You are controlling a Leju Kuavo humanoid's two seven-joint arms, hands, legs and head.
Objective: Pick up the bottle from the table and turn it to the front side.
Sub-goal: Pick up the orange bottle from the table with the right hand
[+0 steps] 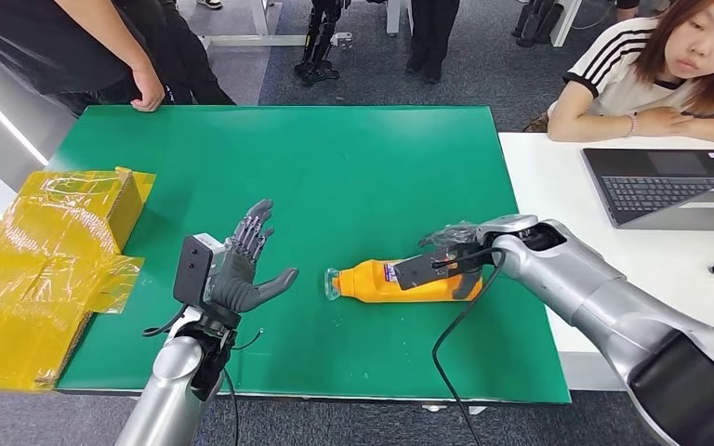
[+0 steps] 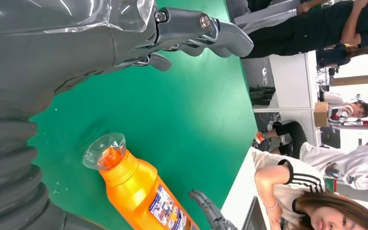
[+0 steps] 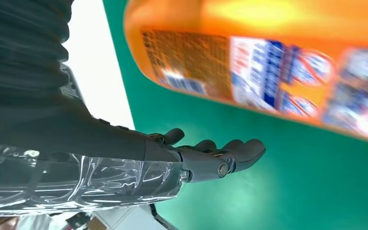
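The fingers (image 1: pixel 253 230) of the left hand (image 1: pixel 242 265) are spread wide, palm sideways, holding nothing; we see this in the head view, where the hand hovers over the green table (image 1: pixel 335 158) just beside the cap end of the bottle (image 1: pixel 386 282). The orange bottle lies on its side near the table's middle, clear cap pointing at the left hand. The right hand (image 1: pixel 446 260) is at the bottle's base end, dark fingers over its body; we cannot tell from this view whether they grip it. A yellow wrapped box (image 1: pixel 46 269) sits at the table's left edge, and a laptop (image 1: pixel 669 186) rests on the white desk (image 1: pixel 558 177) beside a seated person (image 1: pixel 651 74).

In the left wrist view, the thumb (image 2: pixel 206 28) stands apart above the table, and the bottle (image 2: pixel 143 191) lies near, untouched by it.

In the right wrist view, the fingers (image 3: pixel 220 153) extend loosely, apart from the blurred labelled bottle (image 3: pixel 268 62).
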